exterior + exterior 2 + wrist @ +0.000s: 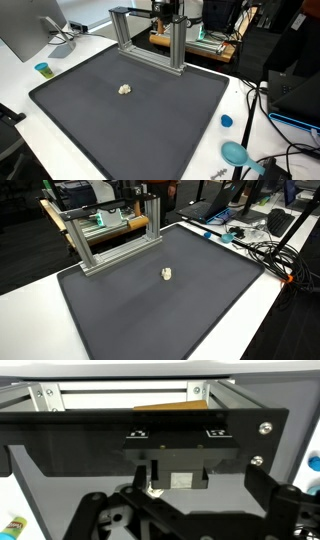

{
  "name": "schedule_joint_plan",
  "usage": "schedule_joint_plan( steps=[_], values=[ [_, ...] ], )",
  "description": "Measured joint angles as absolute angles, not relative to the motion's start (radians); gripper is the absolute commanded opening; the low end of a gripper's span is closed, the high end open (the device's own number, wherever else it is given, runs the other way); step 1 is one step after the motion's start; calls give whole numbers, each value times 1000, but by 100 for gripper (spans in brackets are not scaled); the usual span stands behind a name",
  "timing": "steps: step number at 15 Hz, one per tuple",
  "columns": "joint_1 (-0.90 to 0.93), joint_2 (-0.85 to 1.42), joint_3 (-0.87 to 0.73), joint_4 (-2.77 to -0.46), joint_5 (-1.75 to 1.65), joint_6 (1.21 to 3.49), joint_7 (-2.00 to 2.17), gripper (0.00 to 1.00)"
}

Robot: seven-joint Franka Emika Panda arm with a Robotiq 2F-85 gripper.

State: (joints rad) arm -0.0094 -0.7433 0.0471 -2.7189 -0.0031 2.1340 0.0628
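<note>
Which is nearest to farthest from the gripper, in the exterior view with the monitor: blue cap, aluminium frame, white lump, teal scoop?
The gripper is at the top of the frame, by the far edge of the mat.
1. aluminium frame, right beneath it.
2. white lump, mid-mat.
3. blue cap, just off the mat's side edge.
4. teal scoop, off the mat's near corner.

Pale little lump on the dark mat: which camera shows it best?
An exterior view: the lump lies unobstructed on the mat. Both exterior views show it small; the wrist view has it mostly hidden behind the gripper.
</note>
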Motion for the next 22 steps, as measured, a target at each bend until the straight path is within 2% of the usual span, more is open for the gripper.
schedule_joint_plan(
  steps=[4,8,13,14,15,18,19,20,21,22],
  values=[
    [-9,-711,47,-2719,-3,2154,63,100],
    [-13,-674,45,-2718,-3,2155,77,88],
    [-21,-639,32,-2712,-3,2154,85,86],
    [-22,-636,28,-2711,-3,2154,85,77],
    [-23,-633,25,-2709,-3,2153,85,60],
    [-24,-632,20,-2705,-3,2152,85,38],
    [-25,-632,18,-2703,-3,2151,85,35],
    [-25,-632,16,-2701,-3,2149,84,35],
    [-25,-632,14,-2701,-3,2148,83,54],
    [-25,-632,13,-2701,-3,2147,82,63]
  ],
)
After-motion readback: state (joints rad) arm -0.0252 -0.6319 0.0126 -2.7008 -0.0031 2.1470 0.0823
